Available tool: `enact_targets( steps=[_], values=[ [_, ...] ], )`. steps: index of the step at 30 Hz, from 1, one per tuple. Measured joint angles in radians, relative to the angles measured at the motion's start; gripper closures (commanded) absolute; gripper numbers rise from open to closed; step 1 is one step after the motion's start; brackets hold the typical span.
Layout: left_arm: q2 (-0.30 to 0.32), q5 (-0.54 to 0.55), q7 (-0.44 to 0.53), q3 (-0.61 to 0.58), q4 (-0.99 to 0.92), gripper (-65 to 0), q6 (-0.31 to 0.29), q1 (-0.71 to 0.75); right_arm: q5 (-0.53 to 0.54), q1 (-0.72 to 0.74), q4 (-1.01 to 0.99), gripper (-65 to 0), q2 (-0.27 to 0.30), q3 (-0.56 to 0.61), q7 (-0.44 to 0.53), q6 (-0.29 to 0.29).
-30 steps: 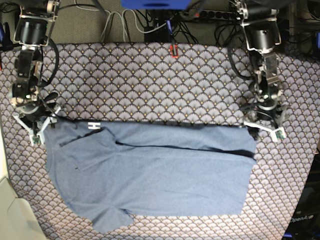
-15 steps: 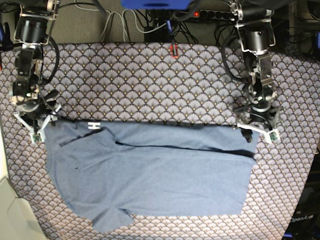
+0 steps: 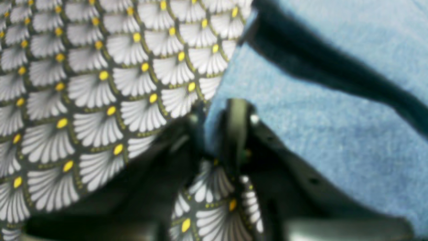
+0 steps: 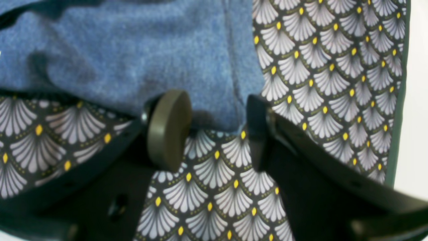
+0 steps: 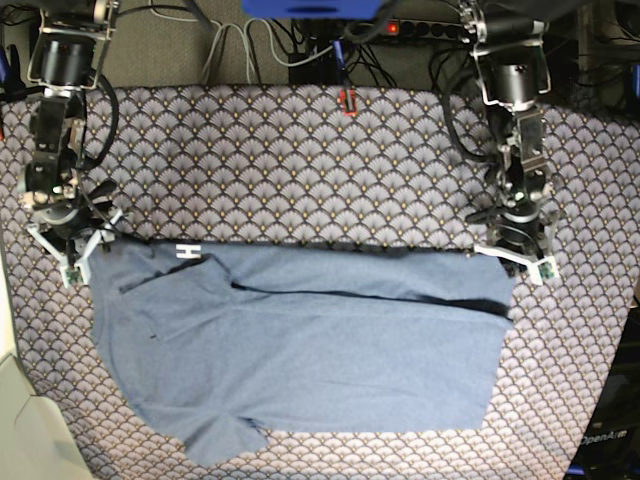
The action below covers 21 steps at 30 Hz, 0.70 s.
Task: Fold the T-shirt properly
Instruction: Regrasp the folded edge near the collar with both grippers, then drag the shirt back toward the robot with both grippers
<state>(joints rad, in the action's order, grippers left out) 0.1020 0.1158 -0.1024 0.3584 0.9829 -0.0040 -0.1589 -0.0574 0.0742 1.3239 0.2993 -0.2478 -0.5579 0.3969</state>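
Observation:
The grey-blue T-shirt (image 5: 300,350) lies flat on the scallop-patterned tablecloth (image 5: 300,160), folded lengthwise, with its white neck label (image 5: 186,251) at the upper left. My left gripper (image 5: 512,262) sits at the shirt's upper right corner. In the left wrist view this gripper (image 3: 215,124) is closing on the edge of the T-shirt (image 3: 317,117). My right gripper (image 5: 82,258) is at the upper left corner. In the right wrist view it (image 4: 214,132) stands open, its pads either side of the T-shirt (image 4: 133,60) edge.
Cables and a power strip (image 5: 420,28) run behind the table's far edge. A small red item (image 5: 347,101) lies at the back centre of the cloth. A white surface (image 5: 20,420) borders the lower left. The cloth's green edge (image 4: 398,100) shows beside the right gripper.
My left gripper slid inward onto the shirt's upper right corner and began closing on the fabric. The right gripper stayed open at the upper left corner.

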Motion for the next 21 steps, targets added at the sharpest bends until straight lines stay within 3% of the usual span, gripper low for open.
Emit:
enact_targets(
  steps=[3, 21],
  values=[
    [0.0, 0.0, 0.01, 0.0, -0.012, -0.5, 0.0, -0.003, -0.003, 0.0, 0.0, -31.0, 0.002, 0.0, 0.0, 0.0],
    [0.0, 0.0, -0.021, 0.0, 0.037, -0.6, 0.0, 0.014, -0.005, -0.018, 0.062, -31.0, 0.016, -0.002, 0.005, 0.003]
  ],
)
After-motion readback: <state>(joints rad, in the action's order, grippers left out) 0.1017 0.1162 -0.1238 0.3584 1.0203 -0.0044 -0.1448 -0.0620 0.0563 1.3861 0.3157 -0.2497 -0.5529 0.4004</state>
